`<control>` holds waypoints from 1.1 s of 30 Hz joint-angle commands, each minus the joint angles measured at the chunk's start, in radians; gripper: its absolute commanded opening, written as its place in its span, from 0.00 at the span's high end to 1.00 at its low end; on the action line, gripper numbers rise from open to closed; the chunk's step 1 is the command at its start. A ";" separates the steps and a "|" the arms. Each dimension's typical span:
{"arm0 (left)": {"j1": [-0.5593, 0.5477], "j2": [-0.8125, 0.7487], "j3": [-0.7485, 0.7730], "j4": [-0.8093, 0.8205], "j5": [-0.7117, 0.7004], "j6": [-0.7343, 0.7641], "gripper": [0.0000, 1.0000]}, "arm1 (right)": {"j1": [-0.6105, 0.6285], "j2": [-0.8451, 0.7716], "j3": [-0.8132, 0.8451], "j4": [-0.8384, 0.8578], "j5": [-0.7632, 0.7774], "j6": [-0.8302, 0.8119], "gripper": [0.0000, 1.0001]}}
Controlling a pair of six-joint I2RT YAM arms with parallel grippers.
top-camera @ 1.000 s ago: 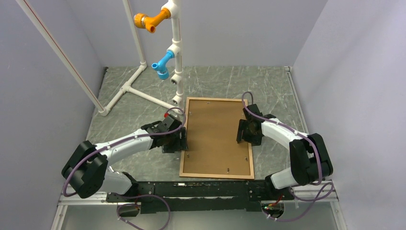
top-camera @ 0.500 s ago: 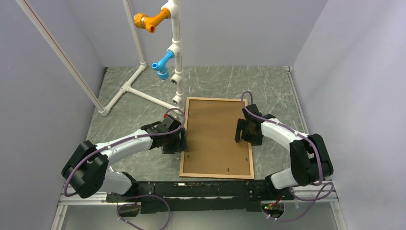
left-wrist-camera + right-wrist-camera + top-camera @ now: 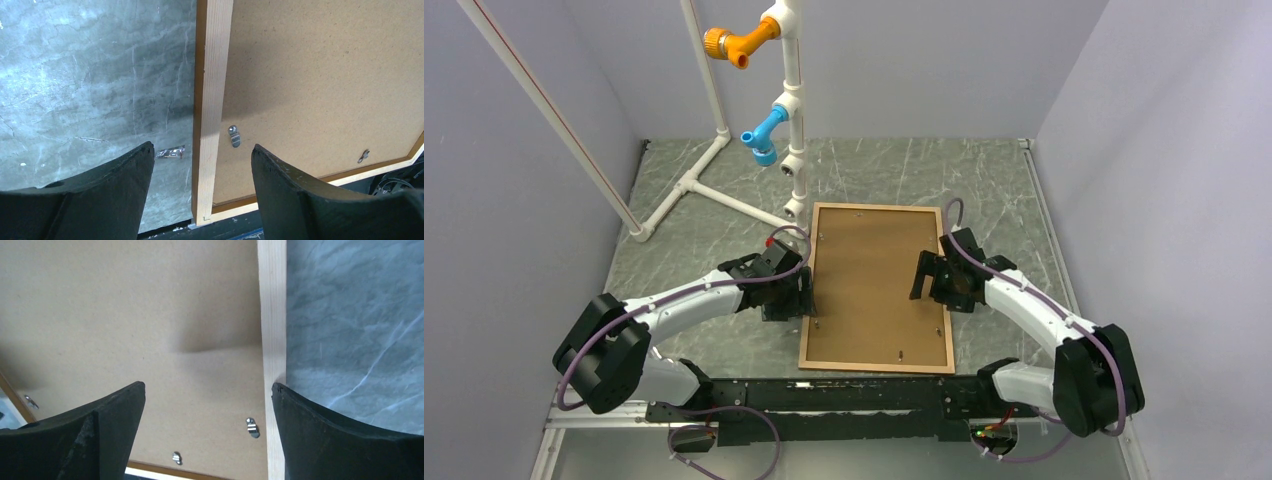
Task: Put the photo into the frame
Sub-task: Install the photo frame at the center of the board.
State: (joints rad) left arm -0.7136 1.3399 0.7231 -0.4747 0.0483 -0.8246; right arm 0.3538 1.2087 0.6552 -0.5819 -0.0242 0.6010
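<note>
The frame lies face down, backing board uppermost; left gripper and right gripper hover spread wide over opposite side rails, probably to steady it

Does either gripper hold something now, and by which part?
Nothing is held. The left gripper and the right gripper are both open, each over a side rail of the frame.

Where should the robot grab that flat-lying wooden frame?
Probably by a long side rail, from above, one finger outside the edge. The frame lies flat, backing sheet filling its middle, so only the rails offer grip. Left gripper and right gripper hang open over them.
</note>
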 commanded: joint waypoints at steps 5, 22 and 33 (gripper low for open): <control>0.005 0.015 -0.004 0.024 0.011 0.002 0.25 | 0.103 0.037 -0.065 -0.076 0.069 0.119 0.03; 0.005 0.027 0.004 0.008 0.003 0.002 0.26 | 0.372 0.269 0.105 -0.289 0.428 0.257 0.04; 0.005 0.018 0.003 0.002 -0.002 0.003 0.26 | 0.396 0.243 0.111 -0.222 0.360 0.241 0.02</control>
State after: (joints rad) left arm -0.7120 1.3666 0.7227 -0.4763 0.0483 -0.8246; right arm 0.7418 1.4593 0.8082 -0.7746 0.4297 0.8452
